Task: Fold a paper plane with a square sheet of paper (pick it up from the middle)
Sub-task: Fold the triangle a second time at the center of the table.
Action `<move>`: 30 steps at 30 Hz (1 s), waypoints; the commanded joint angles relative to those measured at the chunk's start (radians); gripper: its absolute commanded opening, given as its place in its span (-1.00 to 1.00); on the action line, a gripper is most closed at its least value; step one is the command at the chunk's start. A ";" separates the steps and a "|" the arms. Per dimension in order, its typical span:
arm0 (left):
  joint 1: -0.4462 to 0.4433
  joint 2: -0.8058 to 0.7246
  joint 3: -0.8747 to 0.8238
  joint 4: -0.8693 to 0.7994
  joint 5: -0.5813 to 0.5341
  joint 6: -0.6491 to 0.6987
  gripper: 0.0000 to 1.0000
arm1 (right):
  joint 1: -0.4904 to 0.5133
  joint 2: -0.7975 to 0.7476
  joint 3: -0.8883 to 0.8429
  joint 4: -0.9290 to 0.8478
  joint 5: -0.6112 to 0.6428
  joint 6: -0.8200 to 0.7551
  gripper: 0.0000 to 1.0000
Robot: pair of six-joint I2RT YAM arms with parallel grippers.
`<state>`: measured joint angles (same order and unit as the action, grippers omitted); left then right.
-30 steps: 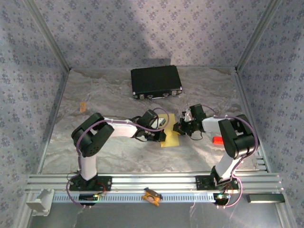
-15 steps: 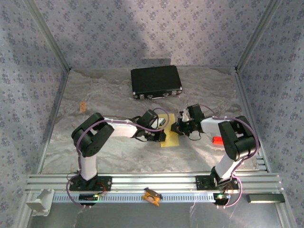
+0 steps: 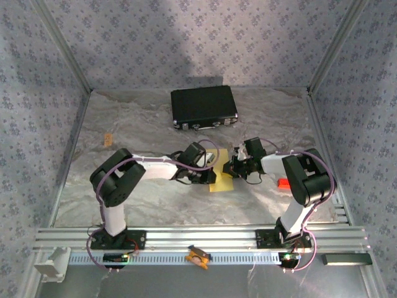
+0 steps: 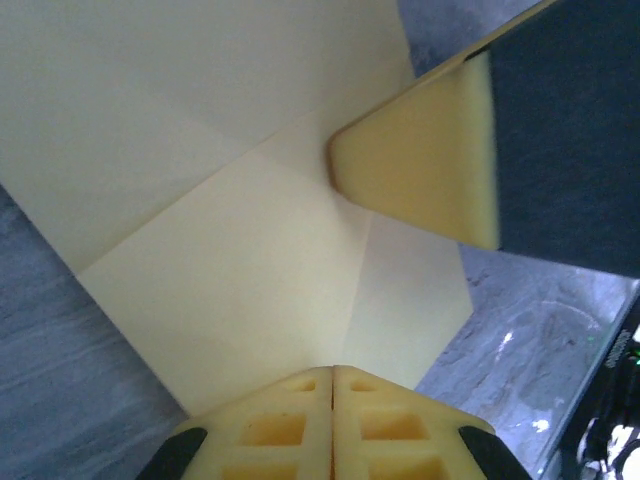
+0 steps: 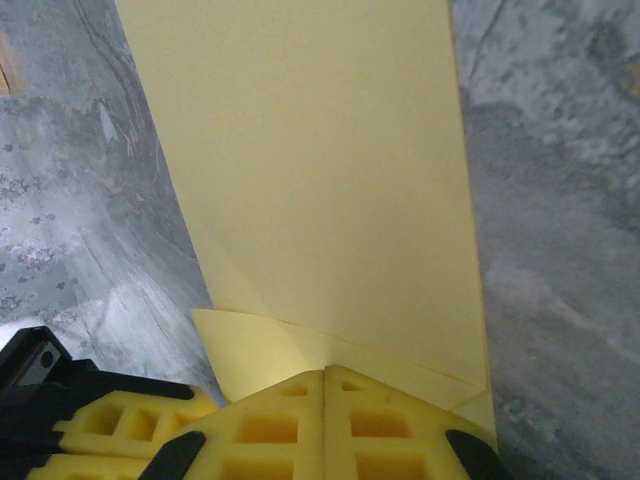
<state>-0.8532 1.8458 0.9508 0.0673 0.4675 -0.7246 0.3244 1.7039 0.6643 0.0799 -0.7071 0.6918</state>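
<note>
The square sheet of paper [image 3: 222,181] is yellow and partly folded, and lies at the table's middle between my two grippers. Creases and overlapping flaps cross the sheet [image 4: 230,270]. My left gripper [image 3: 214,162] is shut, and a fold line of the paper runs into the seam between its fingertips [image 4: 300,395]. My right gripper [image 3: 233,166] is also shut, with its tips [image 5: 300,400] on the near layered edge of the paper [image 5: 320,170]. One right finger [image 4: 420,170] touches the crease. No finished paper plane is in view.
A black rectangular case [image 3: 204,107] lies at the back centre. A small orange-red object [image 3: 283,184] sits by the right arm. A tan piece [image 3: 108,139] lies far left. The patterned walls stand close on three sides, and the aluminium rail [image 3: 198,239] runs along the front.
The right gripper has crept left toward the left one. The paper's far part still lies flat beside the left gripper. The left arm's elbow has shifted slightly left.
</note>
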 commanded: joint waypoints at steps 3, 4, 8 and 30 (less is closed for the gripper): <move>0.003 -0.003 0.032 0.077 0.073 -0.093 -0.85 | 0.007 0.031 -0.034 -0.044 0.084 0.025 -1.00; 0.002 0.013 0.043 0.075 0.085 -0.095 -0.85 | 0.007 0.030 -0.035 -0.044 0.084 0.025 -1.00; -0.012 0.061 0.085 0.055 0.100 -0.098 -0.85 | 0.007 0.030 -0.035 -0.045 0.084 0.025 -1.00; -0.028 0.112 0.103 -0.088 0.029 -0.080 -0.85 | -0.001 0.038 -0.052 -0.034 0.087 0.026 -1.00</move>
<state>-0.8791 1.9675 1.0782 0.0235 0.5007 -0.8062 0.3260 1.7039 0.6502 0.1173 -0.7044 0.7105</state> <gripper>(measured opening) 0.075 0.061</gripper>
